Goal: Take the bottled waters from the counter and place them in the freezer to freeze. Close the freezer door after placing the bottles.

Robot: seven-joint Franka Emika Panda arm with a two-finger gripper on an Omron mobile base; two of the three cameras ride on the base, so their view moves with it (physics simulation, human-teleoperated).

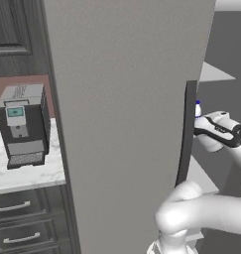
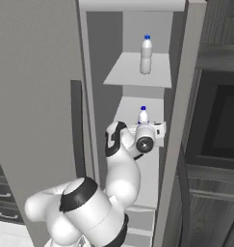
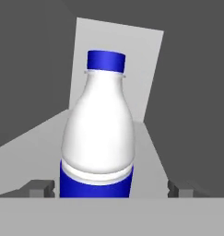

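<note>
Spread wide, jaws of the gripper [image 3: 111, 190] flanking a blue-banded water bottle [image 3: 97, 133], fingertips [image 3: 39, 188] at 9 and 3 o'clock of its base with a gap on each side, not pinching it. Standing upright on a white middle shelf [image 2: 154, 107] inside the open freezer [image 2: 133, 29], blue cap up, just beyond the white wrist in the right base view. Higher up, toward 12 o'clock, a pale water bottle [image 2: 146, 55] upright on the upper shelf [image 2: 123, 75]. Closed at 9 o'clock, the left freezer door [image 1: 122, 124] with its dark bar handle [image 1: 187, 129]. Farther left, a coffee machine [image 1: 23, 124] on the marble counter [image 1: 28, 173].
</note>
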